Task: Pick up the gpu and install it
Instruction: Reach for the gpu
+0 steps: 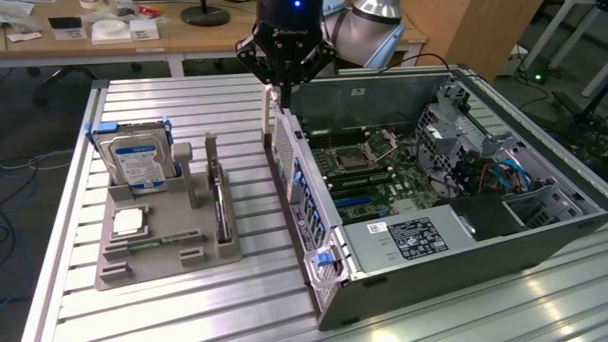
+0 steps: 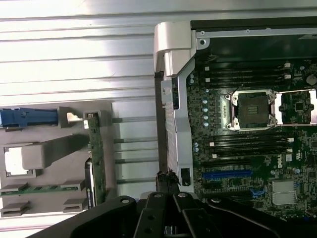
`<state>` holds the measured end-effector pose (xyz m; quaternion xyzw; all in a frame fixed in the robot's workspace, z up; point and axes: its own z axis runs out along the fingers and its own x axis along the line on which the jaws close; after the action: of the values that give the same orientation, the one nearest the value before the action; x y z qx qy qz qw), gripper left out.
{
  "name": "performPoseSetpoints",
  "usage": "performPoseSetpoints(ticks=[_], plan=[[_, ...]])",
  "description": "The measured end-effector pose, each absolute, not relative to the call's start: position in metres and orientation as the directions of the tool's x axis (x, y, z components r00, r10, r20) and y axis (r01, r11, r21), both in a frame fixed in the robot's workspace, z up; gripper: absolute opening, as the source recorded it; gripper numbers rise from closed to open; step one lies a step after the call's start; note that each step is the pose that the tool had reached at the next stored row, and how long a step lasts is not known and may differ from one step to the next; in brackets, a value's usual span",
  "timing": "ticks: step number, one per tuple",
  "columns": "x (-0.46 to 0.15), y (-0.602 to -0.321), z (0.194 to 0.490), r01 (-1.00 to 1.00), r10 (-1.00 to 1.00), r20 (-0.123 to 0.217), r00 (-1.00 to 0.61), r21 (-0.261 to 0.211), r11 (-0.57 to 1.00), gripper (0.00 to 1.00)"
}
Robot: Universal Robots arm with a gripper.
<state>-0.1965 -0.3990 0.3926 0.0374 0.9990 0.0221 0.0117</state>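
Showing gripper hanging over rear wall of open PC case, w/ fingertips pressed together and nothing clamped btw them.

Locates gpu outside the case, standing upright on its long edge in a slot of grey fixture tray on slatted table; not yet picked up.

Puts gpu at approx 7 o'clock from gripper on exterior view's clock face, well apart, w/ bare table slats and tray edge lying btw.

Runs gpu's long axis approx 12-to-6 o'clock in same view, i.e. roughly parallel to case's rear wall.

Marks same gpu in wrist view as a thin green-edged strip seen edge-on, apart from the case.

Sets hard drive at approx 10 o'clock from gpu, upright in same tray, and silvery square chip lying flat at approx 9 o'clock.

Leaves motherboard exposed inside case at approx 3 o'clock from gpu, w/ blue expansion slot bare.

Judges pick step as not yet done: no contact w/ gpu, install end of task untouched.
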Motion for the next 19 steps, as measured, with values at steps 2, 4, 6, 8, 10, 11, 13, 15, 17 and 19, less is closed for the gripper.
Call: performPoseSetpoints(ticks=[2, 4, 6, 8, 10, 11, 13, 15, 17, 19], plan=[[-0.198, -0.399, 0.392, 0.074, 0.075, -0.022, -0.997, 0.045, 0.996, 0.11], [-0.200, -0.399, 0.393, 0.074, 0.075, -0.021, -0.997, 0.045, 0.996, 0.11], [-0.202, -0.401, 0.392, 0.074, 0.075, -0.021, -0.997, 0.045, 0.996, 0.11], [-0.203, -0.401, 0.392, 0.074, 0.075, -0.019, -0.997, 0.045, 0.996, 0.11], [-0.209, -0.401, 0.392, 0.075, 0.075, -0.019, -0.997, 0.045, 0.996, 0.11], [-0.211, -0.401, 0.392, 0.075, 0.076, -0.018, -0.997, 0.045, 0.996, 0.11], [-0.216, -0.401, 0.392, 0.076, 0.077, -0.018, -0.997, 0.045, 0.996, 0.11], [-0.220, -0.401, 0.392, 0.077, 0.078, -0.017, -0.997, 0.045, 0.996, 0.11], [-0.224, -0.401, 0.392, 0.078, 0.079, -0.016, -0.997, 0.045, 0.996, 0.11], [-0.230, -0.401, 0.392, 0.079, 0.079, -0.016, -0.997, 0.045, 0.996, 0.11]])
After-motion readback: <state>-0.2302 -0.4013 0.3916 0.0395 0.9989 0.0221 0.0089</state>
